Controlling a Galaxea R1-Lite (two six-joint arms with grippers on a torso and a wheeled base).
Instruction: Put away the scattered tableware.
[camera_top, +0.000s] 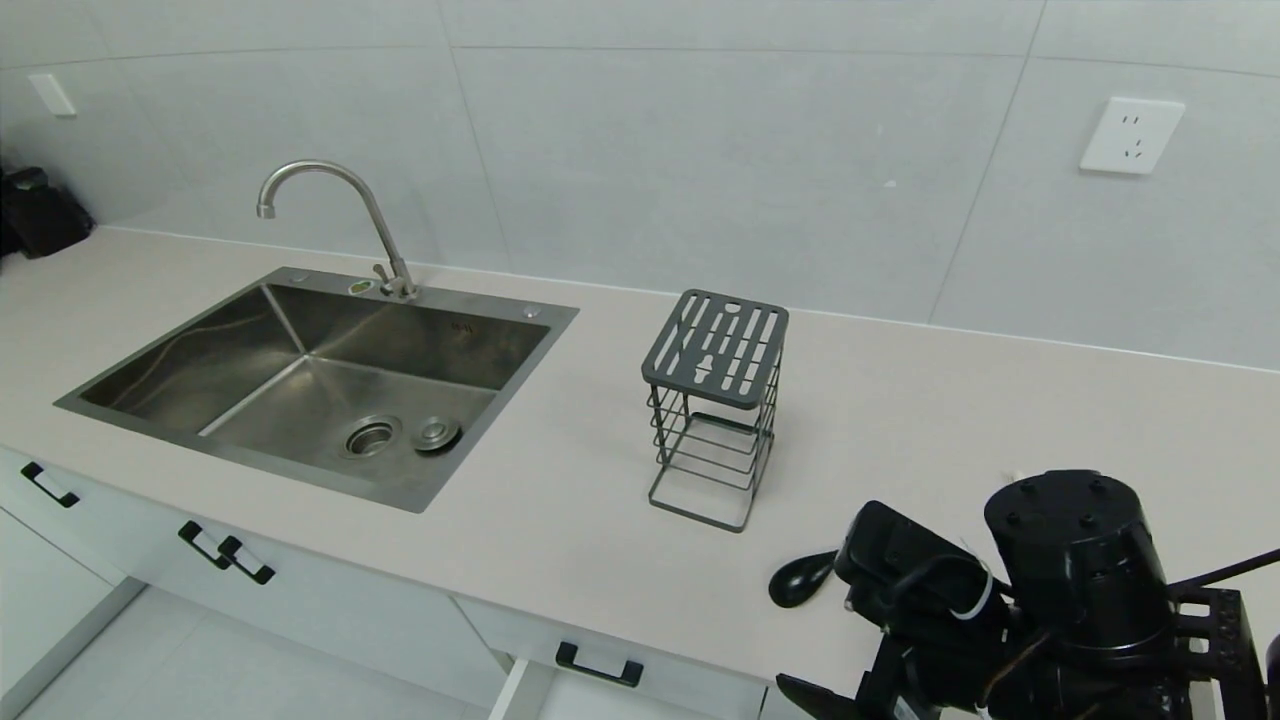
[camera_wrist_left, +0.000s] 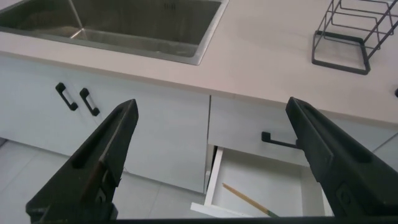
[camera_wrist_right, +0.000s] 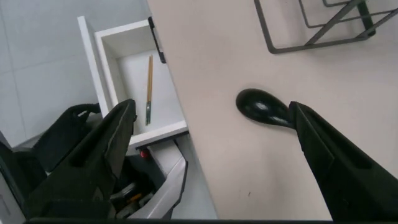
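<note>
While left end effector (camera_wrist_left: 211, 102) and right end effector (camera_wrist_right: 211, 104) gaped empty | spoon (camera_wrist_right: 264, 107) lay near right | seemed light, stiff; take handle

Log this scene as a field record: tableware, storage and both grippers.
tableware out: black spoon lying on the counter, near its front edge, apart from the rack
tableware stored: a pair of chopsticks lying in the drawer
drawer: pulled open below the counter
rack: upright wire holder on the counter, right of the sink, no tableware seen in it
left gripper: open, holding nothing, in front of the cabinets
right gripper: open, above the counter edge by the spoon, not gripping it
</note>
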